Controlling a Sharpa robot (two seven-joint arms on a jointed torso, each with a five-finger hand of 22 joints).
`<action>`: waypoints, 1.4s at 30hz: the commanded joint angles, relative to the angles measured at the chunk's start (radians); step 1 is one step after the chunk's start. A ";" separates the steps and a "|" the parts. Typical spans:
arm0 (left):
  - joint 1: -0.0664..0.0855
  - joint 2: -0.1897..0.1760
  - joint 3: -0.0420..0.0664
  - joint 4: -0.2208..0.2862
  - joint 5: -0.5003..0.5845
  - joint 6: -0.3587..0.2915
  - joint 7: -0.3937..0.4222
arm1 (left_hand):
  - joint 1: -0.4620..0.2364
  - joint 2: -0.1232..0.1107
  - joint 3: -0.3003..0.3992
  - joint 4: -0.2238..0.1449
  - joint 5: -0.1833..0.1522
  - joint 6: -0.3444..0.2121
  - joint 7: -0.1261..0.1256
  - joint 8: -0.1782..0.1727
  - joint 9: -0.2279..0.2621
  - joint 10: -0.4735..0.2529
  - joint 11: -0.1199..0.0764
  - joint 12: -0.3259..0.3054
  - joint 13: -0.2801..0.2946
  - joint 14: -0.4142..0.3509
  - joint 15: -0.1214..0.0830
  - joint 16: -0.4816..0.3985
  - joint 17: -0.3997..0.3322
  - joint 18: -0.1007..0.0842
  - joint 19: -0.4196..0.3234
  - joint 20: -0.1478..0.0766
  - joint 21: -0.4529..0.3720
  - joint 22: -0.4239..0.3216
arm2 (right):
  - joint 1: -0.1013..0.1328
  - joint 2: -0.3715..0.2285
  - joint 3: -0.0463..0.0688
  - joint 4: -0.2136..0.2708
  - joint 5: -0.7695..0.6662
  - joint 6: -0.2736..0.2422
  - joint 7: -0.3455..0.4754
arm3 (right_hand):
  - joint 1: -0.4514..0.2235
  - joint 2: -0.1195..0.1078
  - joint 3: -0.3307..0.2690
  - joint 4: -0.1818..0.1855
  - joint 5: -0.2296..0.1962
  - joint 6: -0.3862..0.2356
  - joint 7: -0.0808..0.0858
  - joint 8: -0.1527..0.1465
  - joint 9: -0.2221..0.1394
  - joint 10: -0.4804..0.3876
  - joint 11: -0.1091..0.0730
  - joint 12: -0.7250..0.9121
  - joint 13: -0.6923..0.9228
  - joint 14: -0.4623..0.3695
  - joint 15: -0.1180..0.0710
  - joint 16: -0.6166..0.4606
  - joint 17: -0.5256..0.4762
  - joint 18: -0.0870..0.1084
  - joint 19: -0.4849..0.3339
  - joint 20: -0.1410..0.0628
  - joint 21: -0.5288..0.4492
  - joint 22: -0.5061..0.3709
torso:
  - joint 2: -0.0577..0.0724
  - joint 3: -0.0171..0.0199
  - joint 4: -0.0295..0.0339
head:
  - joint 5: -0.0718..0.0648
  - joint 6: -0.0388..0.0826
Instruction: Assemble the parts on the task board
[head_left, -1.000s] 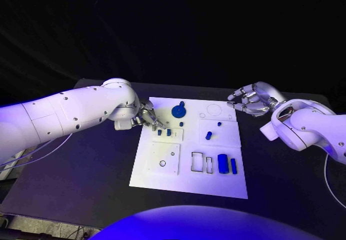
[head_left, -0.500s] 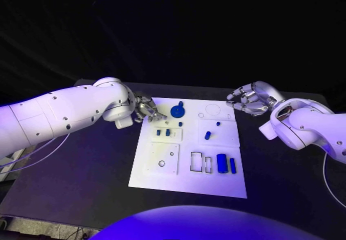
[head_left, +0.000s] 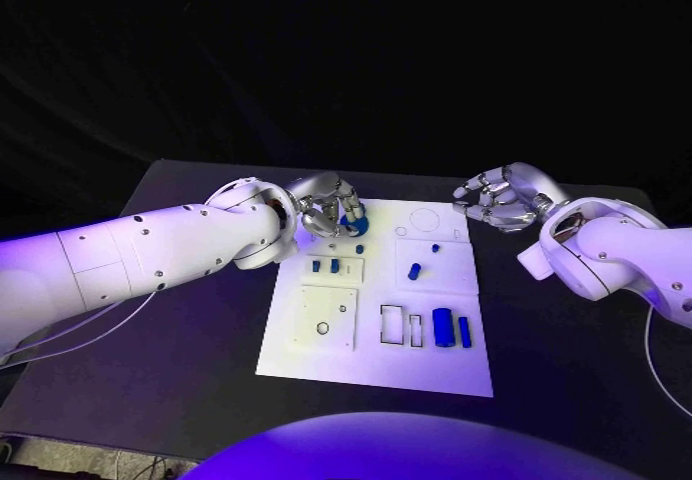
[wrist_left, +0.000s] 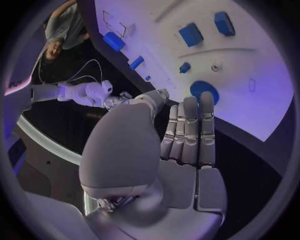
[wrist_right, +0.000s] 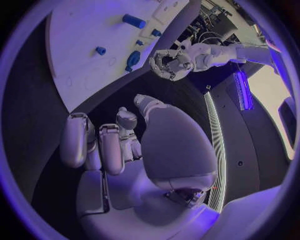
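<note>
The white task board (head_left: 375, 370) lies mid-table. A round blue disc part (head_left: 355, 226) sits near its far left corner. My left hand (head_left: 329, 208) hovers right beside that disc, fingers stretched out flat and holding nothing; the disc (wrist_left: 203, 90) lies just under the fingertips (wrist_left: 194, 107). Two small blue pieces (head_left: 326, 266) stand in a left plate, one more (head_left: 415, 270) in the middle, and two blue blocks (head_left: 453, 329) lie near the right edge. My right hand (head_left: 498, 198) hangs off the board's far right corner, fingers loosely bent, empty.
Bare black table (head_left: 173, 360) surrounds the board. A square plate with a small ring (head_left: 326, 318) and empty rectangular slots (head_left: 401, 326) lie on the board's near half. A circular recess (head_left: 427, 218) marks the far right of the board.
My left hand has moved from the two small pieces at the board's left edge toward the far side, next to the blue disc, and its fingers have straightened. The right hand has stayed put.
</note>
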 joint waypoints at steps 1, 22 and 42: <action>-0.002 0.015 -0.002 -0.004 -0.175 -0.059 0.089 | -0.002 -0.008 -0.001 -0.010 -0.006 -0.005 0.002 -0.015 -0.024 0.000 0.005 -0.012 -0.020 0.013 0.001 0.035 0.001 0.011 0.005 0.000 0.015 0.013 | -0.002 0.001 0.000 -0.002 0.000 -0.001 0.016 | -0.006 0.000 0.006 0.000 0.004 -0.008 0.000 0.005 0.001 -0.010 0.000 -0.008 -0.009 0.039 -0.007 -0.004 -0.001 0.014 -0.007 0.000 -0.004 0.066 | 0.000 0.0013 -0.0002 | 0.001 0.005; -0.006 0.073 -0.009 -0.044 -0.346 0.178 -0.009 | -0.024 -0.007 -0.034 -0.032 -0.009 0.038 -0.013 -0.054 -0.136 0.010 0.001 -0.046 -0.116 0.089 -0.001 0.245 0.036 -0.005 0.080 0.001 0.165 0.166 | -0.006 0.007 0.000 -0.015 0.006 -0.001 0.019 | -0.006 0.000 0.008 0.000 0.006 -0.008 0.000 0.006 0.001 -0.013 0.000 -0.016 -0.016 0.039 -0.007 -0.005 -0.002 0.014 -0.008 0.000 -0.006 0.065 | 0.000 0.0009 0.0005 | 0.002 0.013; -0.012 0.113 -0.008 -0.093 -0.367 0.205 -0.027 | -0.003 0.008 0.034 -0.047 -0.012 0.098 -0.023 -0.068 -0.180 0.070 -0.010 -0.073 -0.153 0.111 -0.011 0.301 0.037 -0.015 0.115 -0.008 0.231 0.242 | -0.006 0.010 0.000 -0.016 0.006 -0.002 0.018 | -0.006 0.000 0.009 0.000 0.008 -0.009 0.000 0.007 0.002 -0.016 0.000 -0.021 -0.022 0.038 -0.008 -0.007 -0.005 0.015 -0.008 0.000 -0.008 0.065 | 0.001 0.0014 -0.0008 | 0.000 0.005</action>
